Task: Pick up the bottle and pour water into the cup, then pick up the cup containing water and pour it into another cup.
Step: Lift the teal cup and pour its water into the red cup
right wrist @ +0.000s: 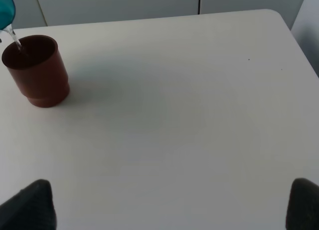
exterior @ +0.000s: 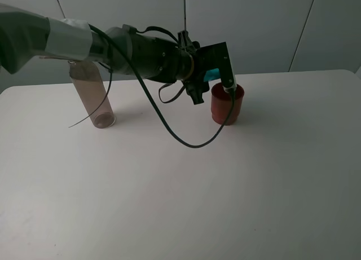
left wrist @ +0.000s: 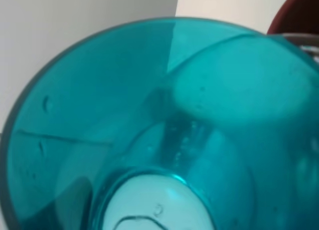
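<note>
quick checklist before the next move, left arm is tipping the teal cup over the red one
1. Grip: left fingers clamped on the teal cup: ok.
2. Aim: water stream falls inside the mouth of the red cup: ok.
3. Red cup upright on the table: ok.
4. Bottle stands on the table, apart from both cups: ok.
5. Teal cup emptied: cannot tell. The left wrist view shows some water in it, but the amount is unclear.
6. Right fingers open and away from both cups: ok.
</note>
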Motion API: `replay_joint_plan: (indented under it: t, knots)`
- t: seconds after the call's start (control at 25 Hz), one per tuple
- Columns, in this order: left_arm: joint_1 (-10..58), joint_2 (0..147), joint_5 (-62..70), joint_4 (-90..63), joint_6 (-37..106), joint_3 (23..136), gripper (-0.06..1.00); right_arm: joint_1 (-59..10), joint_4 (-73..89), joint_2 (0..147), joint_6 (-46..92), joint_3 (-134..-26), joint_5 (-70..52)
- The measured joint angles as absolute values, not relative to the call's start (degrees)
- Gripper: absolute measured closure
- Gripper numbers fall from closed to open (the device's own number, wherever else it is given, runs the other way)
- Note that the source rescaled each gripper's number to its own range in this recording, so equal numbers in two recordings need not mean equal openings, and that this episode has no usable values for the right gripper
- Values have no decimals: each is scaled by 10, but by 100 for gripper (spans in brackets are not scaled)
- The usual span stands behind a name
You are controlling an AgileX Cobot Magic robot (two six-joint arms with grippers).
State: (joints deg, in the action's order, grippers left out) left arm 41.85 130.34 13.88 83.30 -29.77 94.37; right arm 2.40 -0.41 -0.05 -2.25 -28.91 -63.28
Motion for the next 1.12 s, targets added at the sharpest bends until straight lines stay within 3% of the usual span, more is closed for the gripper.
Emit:
replay_joint_plan:
  t: [1.12]
  knots:
    - [418, 1303, 150, 948, -299, 944, 79, 24, -4, 0, -22, -289, -633]
